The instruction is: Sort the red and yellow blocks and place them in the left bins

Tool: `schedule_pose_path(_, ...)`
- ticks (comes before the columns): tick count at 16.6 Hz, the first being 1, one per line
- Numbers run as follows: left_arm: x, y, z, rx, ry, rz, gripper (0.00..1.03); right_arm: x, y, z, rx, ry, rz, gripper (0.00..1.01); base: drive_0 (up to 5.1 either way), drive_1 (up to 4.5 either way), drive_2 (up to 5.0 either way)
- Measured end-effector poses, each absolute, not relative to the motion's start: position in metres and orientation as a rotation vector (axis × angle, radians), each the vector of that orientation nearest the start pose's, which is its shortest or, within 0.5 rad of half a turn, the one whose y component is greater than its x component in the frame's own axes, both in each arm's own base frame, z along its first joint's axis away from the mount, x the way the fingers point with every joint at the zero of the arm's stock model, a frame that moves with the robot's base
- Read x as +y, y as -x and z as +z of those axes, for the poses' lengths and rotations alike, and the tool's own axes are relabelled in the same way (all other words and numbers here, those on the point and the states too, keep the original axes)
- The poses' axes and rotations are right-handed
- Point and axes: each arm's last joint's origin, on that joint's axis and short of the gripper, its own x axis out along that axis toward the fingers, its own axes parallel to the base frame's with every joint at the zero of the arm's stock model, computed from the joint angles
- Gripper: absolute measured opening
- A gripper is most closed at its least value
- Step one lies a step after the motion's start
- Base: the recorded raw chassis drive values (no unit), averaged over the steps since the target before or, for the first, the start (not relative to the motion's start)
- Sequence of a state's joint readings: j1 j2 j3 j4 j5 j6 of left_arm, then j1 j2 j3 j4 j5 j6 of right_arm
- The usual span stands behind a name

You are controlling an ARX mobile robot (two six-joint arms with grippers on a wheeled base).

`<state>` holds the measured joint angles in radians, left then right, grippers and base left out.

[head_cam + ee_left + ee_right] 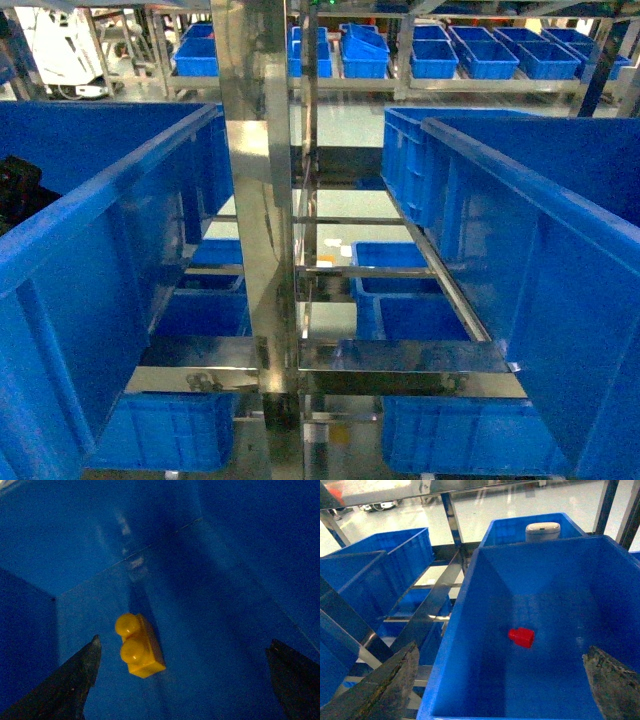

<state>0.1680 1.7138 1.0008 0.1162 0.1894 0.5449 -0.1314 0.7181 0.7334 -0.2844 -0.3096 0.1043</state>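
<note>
One yellow brick [139, 645] with two round studs lies on the floor of a blue bin [225, 630], seen only in the left wrist view, between the spread fingers of the left gripper [182, 680], which holds nothing. One red brick [522, 637] lies on the floor of another blue bin [470, 630], seen only in the right wrist view, ahead of the right gripper [502, 680], whose jaws also stand wide apart and empty; behind that bin a white device [543, 531] sits in a further bin. The head view shows no brick, only part of a dark gripper at the left edge, two large blue bins flanking a steel rack post [262, 200] and many more blue bins below and beyond; no readable writing shows anywhere.
</note>
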Motion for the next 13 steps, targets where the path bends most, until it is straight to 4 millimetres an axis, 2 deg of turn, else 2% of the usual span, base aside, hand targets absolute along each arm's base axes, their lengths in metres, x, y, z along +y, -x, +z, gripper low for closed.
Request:
schedule_pose_path(3, 0.055, -0.327, 0.241, 0.474, -0.352, -0.177, 0.98, -0.012, -0.157, 0.316, 0.272, -0.162, 0.163, 0.98, 0.0, 0.0, 0.0)
schedule_pose_path(5, 0.056, -0.301, 0.272, 0.409, -0.291, -0.173, 0.98, -0.012, -0.157, 0.316, 0.272, -0.162, 0.163, 0.98, 0.0, 0.0, 0.0)
schedule_pose_path(6, 0.058, -0.28, 0.279, 0.428, -0.238, -0.179, 0.98, -0.012, -0.157, 0.316, 0.272, -0.162, 0.163, 0.98, 0.0, 0.0, 0.0)
schedule_pose_path(8, 0.056, -0.255, 0.288, 0.425, -0.198, -0.217, 0.98, -0.012, -0.157, 0.316, 0.272, -0.162, 0.163, 0.98, 0.0, 0.0, 0.0)
schedule_pose_path(10, 0.045, -0.227, 0.308, 0.355, -0.199, -0.279, 0.98, -0.012, -0.157, 0.316, 0.272, -0.162, 0.163, 0.98, 0.0, 0.0, 0.0)
schedule_pose_path(11, 0.038, -0.219, 0.316, 0.32, -0.211, -0.307, 0.98, -0.012, -0.157, 0.316, 0.271, -0.162, 0.164, 0.98, 0.0, 0.0, 0.0)
schedule_pose_path(13, 0.037, -0.22, 0.316, 0.32, -0.209, -0.319, 0.98, -0.012, -0.157, 0.316, 0.272, -0.162, 0.163, 0.98, 0.0, 0.0, 0.0)
